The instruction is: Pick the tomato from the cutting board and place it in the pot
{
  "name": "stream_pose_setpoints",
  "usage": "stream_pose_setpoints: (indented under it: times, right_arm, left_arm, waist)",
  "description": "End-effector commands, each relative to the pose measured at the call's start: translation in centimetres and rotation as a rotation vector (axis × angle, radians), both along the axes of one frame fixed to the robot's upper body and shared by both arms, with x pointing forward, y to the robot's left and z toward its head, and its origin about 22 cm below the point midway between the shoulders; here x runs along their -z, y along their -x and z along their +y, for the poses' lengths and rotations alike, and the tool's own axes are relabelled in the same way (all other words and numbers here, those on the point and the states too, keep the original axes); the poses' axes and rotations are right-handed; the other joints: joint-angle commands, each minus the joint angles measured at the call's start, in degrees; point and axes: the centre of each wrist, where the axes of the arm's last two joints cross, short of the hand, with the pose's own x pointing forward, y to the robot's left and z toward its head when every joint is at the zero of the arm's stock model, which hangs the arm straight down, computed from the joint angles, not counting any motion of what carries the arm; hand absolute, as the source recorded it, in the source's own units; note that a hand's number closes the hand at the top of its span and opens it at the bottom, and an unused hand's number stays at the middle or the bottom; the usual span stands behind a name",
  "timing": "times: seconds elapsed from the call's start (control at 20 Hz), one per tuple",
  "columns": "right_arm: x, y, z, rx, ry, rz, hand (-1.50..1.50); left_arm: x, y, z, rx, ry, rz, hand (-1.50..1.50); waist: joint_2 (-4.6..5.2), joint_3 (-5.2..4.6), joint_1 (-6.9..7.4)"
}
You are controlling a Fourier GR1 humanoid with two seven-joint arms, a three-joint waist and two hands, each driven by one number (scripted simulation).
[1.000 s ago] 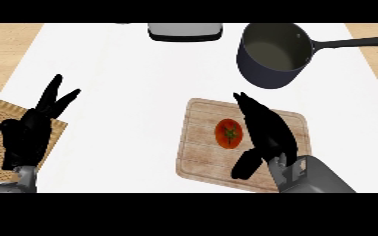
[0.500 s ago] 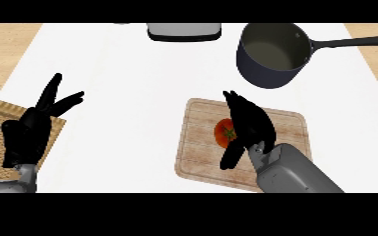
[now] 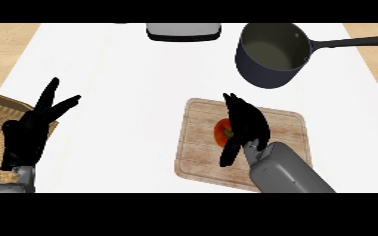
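Note:
A red tomato (image 3: 221,133) lies on the wooden cutting board (image 3: 284,125) at the lower middle of the counter. My right hand (image 3: 246,124) hovers directly over it, fingers straight and open, hiding the tomato's right half; the thumb hangs down at the tomato's near side. The dark pot (image 3: 272,55) with a long handle stands at the upper right, beyond the board, and looks empty. My left hand (image 3: 31,130) rests open at the left edge, fingers up.
A grey rectangular container (image 3: 183,31) sits at the counter's far edge, left of the pot. A woven brown mat (image 3: 9,109) shows under my left hand at the left edge. The white counter (image 3: 125,90) spreads between the two hands.
My right hand has slid leftward across the board and now covers much of the tomato. My left hand has stayed where it was.

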Motion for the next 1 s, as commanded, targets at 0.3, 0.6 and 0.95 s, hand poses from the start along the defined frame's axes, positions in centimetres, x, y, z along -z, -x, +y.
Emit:
stream_pose_setpoints:
  times: [0.3,0.6,0.95]
  right_arm:
    - [2.3,-0.6,-0.1,-0.088,0.033,0.028,1.5]
    - [4.4,-0.5,-1.6,-0.092,0.034,-0.007,1.5]
    - [2.6,1.6,-2.3,-0.629,0.0,0.015,1.5]
  left_arm:
    - [2.2,1.2,2.2,-0.062,-0.009,0.071,0.0]
    - [1.1,0.6,2.5,-0.06,-0.012,0.069,0.0]
    - [2.7,1.5,0.6,-0.059,-0.009,0.064,0.0]
  waist:
    - [0.2,-0.65,0.11]
    - [0.18,-0.64,-0.01]
    - [0.13,-0.63,-0.52]
